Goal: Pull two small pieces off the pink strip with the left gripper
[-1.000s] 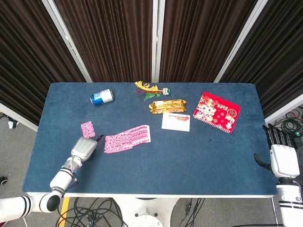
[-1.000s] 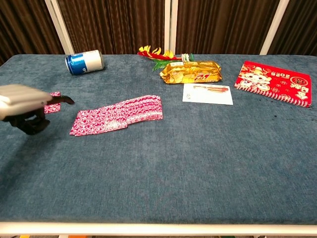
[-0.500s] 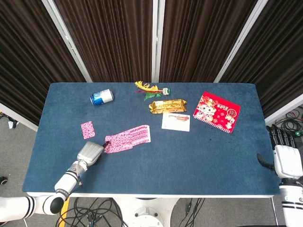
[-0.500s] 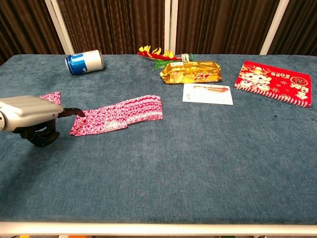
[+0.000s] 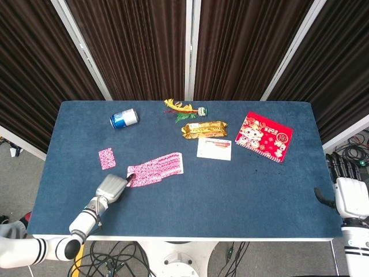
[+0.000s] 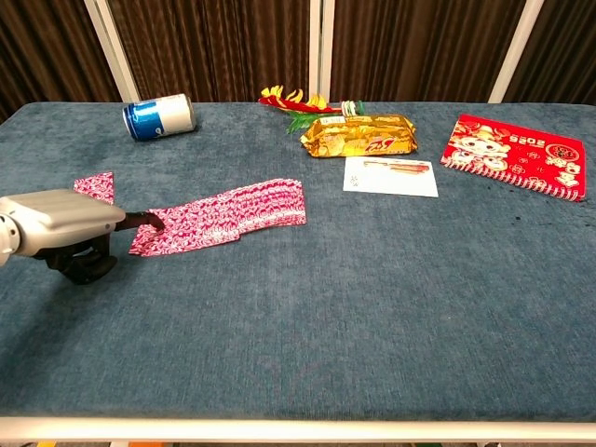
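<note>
The pink strip (image 5: 154, 168) (image 6: 223, 216) lies flat on the blue table, left of middle. One small pink piece (image 5: 106, 158) (image 6: 93, 184) lies apart from it, further left. My left hand (image 5: 112, 187) (image 6: 60, 223) is at the strip's left end, with a dark fingertip (image 6: 149, 220) on its corner. The dark finger below the hand is clear of the strip, so the strip is not pinched. My right hand (image 5: 349, 196) hangs off the table's right edge with its fingers straight, holding nothing. It does not show in the chest view.
A blue can (image 5: 124, 118) (image 6: 158, 115) lies on its side at the back left. Further right are a flower sprig (image 5: 183, 108), a gold snack pack (image 5: 204, 128) (image 6: 363, 135), a white card (image 5: 214, 148) (image 6: 390, 176) and a red calendar (image 5: 265, 136) (image 6: 515, 155).
My left hand moved right, from beside the small pink piece to the strip's left end, and its fingertip now touches the strip. The right hand drew back slightly.
</note>
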Robot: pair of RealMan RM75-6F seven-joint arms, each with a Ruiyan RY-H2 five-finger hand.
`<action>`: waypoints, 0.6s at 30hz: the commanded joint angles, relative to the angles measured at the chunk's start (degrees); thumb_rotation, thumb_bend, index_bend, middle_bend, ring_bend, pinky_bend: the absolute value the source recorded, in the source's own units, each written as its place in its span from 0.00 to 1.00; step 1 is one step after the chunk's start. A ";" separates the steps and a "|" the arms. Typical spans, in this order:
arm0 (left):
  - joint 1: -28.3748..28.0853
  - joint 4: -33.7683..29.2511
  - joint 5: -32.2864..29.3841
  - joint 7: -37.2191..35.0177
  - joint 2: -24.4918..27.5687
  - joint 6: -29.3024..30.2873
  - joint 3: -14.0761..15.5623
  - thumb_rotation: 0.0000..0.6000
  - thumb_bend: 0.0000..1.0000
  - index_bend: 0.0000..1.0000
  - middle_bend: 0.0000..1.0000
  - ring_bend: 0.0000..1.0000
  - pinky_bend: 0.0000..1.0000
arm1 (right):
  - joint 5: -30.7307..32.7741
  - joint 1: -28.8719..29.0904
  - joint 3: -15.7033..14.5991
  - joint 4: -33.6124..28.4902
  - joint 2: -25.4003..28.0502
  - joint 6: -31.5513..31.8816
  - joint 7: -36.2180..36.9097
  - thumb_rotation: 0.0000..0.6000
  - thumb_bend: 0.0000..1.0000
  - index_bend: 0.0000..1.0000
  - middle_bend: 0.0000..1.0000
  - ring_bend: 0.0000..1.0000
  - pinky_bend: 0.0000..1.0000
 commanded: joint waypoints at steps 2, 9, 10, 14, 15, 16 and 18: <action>0.56 -1.23 -0.12 0.31 0.77 1.15 0.87 1.00 0.61 0.07 0.87 0.88 0.86 | -0.08 0.08 -0.05 0.25 -0.21 -0.19 0.21 1.00 0.21 0.00 0.00 0.00 0.00; 2.41 -3.44 -0.30 0.15 2.10 3.32 2.89 1.00 0.61 0.08 0.87 0.88 0.86 | -0.33 0.08 -0.12 0.49 -0.35 -0.20 0.48 1.00 0.21 0.00 0.00 0.00 0.00; 2.75 -3.77 -0.40 0.20 2.35 3.69 3.25 1.00 0.61 0.08 0.87 0.88 0.86 | -0.41 0.04 -0.15 0.51 -0.35 -0.14 0.52 1.00 0.21 0.00 0.00 0.00 0.00; 3.96 -4.91 -0.80 -0.07 3.35 4.82 4.25 1.00 0.61 0.08 0.87 0.88 0.86 | -0.66 -0.07 -0.22 0.56 -0.38 0.02 0.75 1.00 0.21 0.00 0.00 0.00 0.00; 4.29 -5.12 -0.91 -0.23 3.62 5.02 4.52 1.00 0.61 0.08 0.87 0.88 0.86 | -0.72 -0.06 -0.20 0.55 -0.37 0.06 0.80 1.00 0.21 0.00 0.00 0.00 0.00; 4.71 -5.33 -0.95 -0.32 4.00 5.35 4.89 1.00 0.61 0.08 0.87 0.88 0.86 | -0.81 -0.05 -0.17 0.52 -0.34 0.09 0.84 1.00 0.21 0.00 0.00 0.00 0.00; 5.28 -5.73 -1.02 -0.35 4.56 5.83 5.44 1.00 0.61 0.08 0.87 0.88 0.86 | -0.97 -0.07 -0.15 0.45 -0.27 0.21 0.89 1.00 0.21 0.00 0.00 0.00 0.00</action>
